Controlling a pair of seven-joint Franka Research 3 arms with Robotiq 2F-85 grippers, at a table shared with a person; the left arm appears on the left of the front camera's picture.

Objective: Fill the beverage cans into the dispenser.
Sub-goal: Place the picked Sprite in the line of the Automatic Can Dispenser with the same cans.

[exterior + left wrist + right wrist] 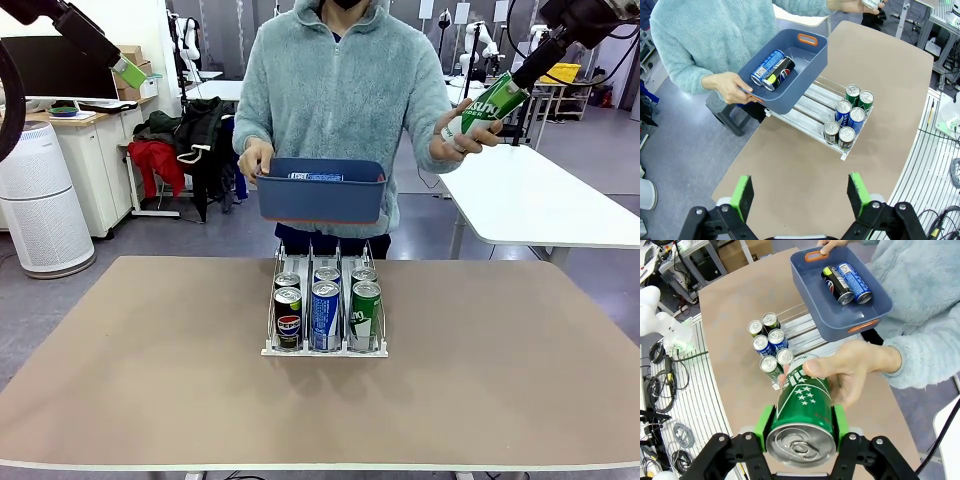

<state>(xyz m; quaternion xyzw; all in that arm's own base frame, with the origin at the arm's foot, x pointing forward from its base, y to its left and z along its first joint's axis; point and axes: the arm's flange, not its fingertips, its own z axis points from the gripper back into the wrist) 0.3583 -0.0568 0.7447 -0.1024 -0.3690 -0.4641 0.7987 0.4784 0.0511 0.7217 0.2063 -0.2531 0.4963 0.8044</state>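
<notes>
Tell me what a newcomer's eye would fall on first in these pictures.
First, the green can raised high at the table's right, clamped in the right gripper while the person's hand also grasps it. Next, the dark blue bin the person holds over the far end of the dispenser, with a blue can and a black Pepsi can lying inside. Six cans stand upright at its near end, mid-table.

The green can (802, 410) was glossy printed metal, its silver top bare and shiny. The bin (320, 200) looked like smooth, matt dark-blue plastic. The person's sweater (340, 90) was thick, fluffy fleece. The tabletop (150, 360) was a smooth, matt tan. The dispenser (807, 111) had thin shiny wire over a white base.
</notes>
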